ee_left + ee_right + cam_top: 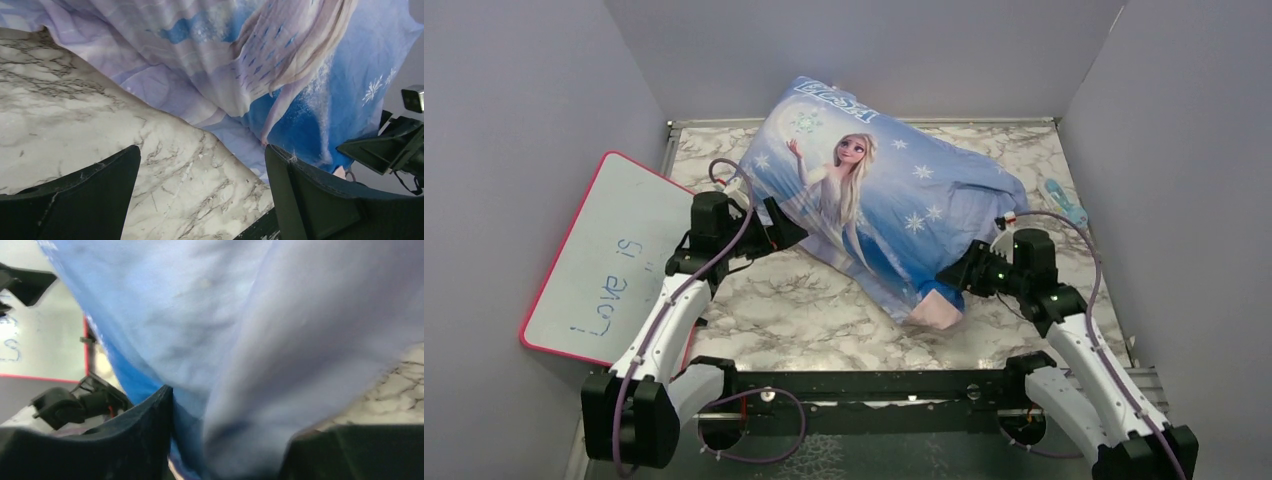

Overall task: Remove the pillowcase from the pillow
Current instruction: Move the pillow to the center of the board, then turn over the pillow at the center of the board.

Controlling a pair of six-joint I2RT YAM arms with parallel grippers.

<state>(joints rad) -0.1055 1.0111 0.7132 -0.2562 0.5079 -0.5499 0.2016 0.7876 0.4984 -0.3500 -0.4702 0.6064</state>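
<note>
The pillowcase (894,200), blue with a blonde princess and snowflakes, lies diagonally across the marble table, stuffed full. The pillow is mostly hidden inside it. A pale pink bit of the pillow (934,312) shows at the case's near corner. My left gripper (789,232) is open and empty at the case's left edge; in the left wrist view (202,150) only marble lies between its fingers, with the pillowcase (310,100) just beyond. My right gripper (949,272) is at the near right corner. In the right wrist view (232,412) its jaws stand half open with blue fabric (225,330) bunched between them.
A pink-edged whiteboard (604,260) reading "Love is" leans at the left wall. A small light-blue object (1064,200) lies at the right of the table. Grey walls close in three sides. The black frame rail (874,385) runs along the near edge.
</note>
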